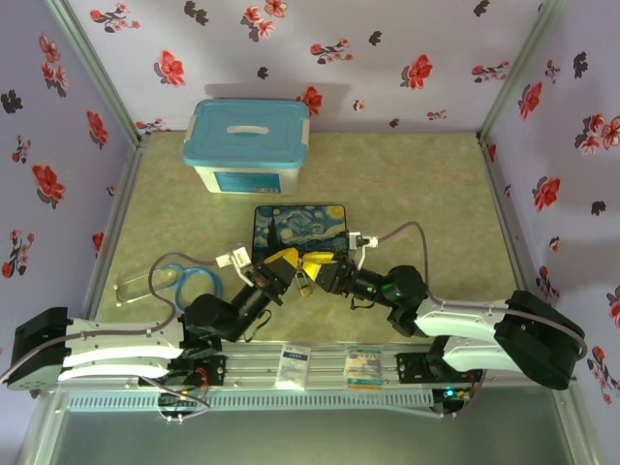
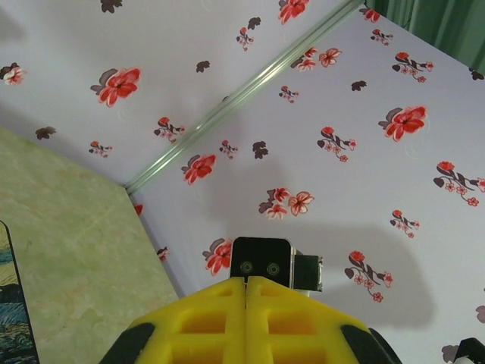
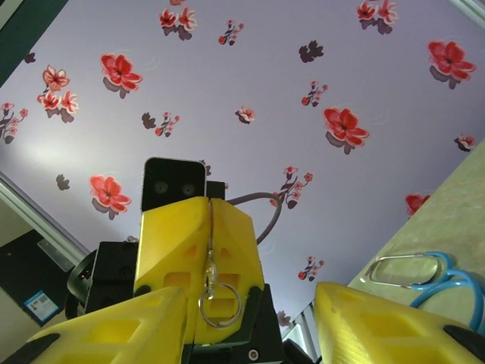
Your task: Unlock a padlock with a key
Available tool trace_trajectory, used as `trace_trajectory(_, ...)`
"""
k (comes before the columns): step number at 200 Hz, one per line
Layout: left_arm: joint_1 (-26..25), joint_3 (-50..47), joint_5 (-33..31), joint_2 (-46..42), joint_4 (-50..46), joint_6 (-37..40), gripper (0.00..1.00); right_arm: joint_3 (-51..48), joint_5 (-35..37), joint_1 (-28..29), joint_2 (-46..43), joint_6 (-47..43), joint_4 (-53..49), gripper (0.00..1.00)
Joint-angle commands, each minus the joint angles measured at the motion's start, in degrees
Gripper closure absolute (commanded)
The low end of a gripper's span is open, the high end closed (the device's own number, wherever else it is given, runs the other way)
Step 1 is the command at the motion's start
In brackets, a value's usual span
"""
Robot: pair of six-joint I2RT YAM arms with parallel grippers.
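left end effector point(image 2: 245, 292): I see its yellow fingers point(image 2: 201, 322) pressed together, pinching the key point(image 3: 211, 258).
key: held edge-on in that seam, with a small ring point(image 3: 220, 305) hanging at the fingertips.
right end effector point(image 3: 250, 303): fingers spread, facing the left one at close range.

Overhead rear overview; two close, upward-tilted wrist views.

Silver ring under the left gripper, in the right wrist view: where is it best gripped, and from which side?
Grip the silver ring by its lower arc, which hangs loose below the thin link pinched in the shut left gripper. Come straight on from the right gripper: the ring faces it flat, between its open fingers, so they would likely close across the rim.
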Motion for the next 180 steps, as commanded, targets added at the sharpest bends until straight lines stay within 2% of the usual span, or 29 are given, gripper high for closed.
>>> trace_trajectory(1, -0.32, -0.15, 0.03, 0.67, 2.97, 1.54, 1.00, 2.46, -2.27, -0.38, 0.46, 1.27, 2.90, 0.53)
trace_trajectory(102, -0.24, 0.18, 0.22, 2.01, 3.72, 1.74, 1.00, 3.95, -3.58, 0.23, 1.36, 1.73, 2.85, 0.69)
trace_trajectory(117, -0.19, 0.19, 0.32, 2.12, 3.65, 2.00, 1.00, 3.77, -3.53, 0.36, 1.39, 1.71, 2.90, 0.76)
trace_trajectory(145, -0.26, 0.00, 0.11, 2.29, 3.72, 1.92, 1.00, 3.09, -3.12, 0.33, 0.99, 1.69, 2.92, 0.94)
trace_trajectory(165, -0.24, -0.09, -0.03, 2.96, 4.10, 1.67, 1.00, 2.48, -2.74, 0.35, 1.07, 1.63, 2.90, 1.00)
trace_trajectory(180, -0.22, -0.07, -0.23, 3.18, 3.81, 1.79, 1.00, 1.71, -2.63, 0.00, 0.74, 1.38, 2.75, 1.00)
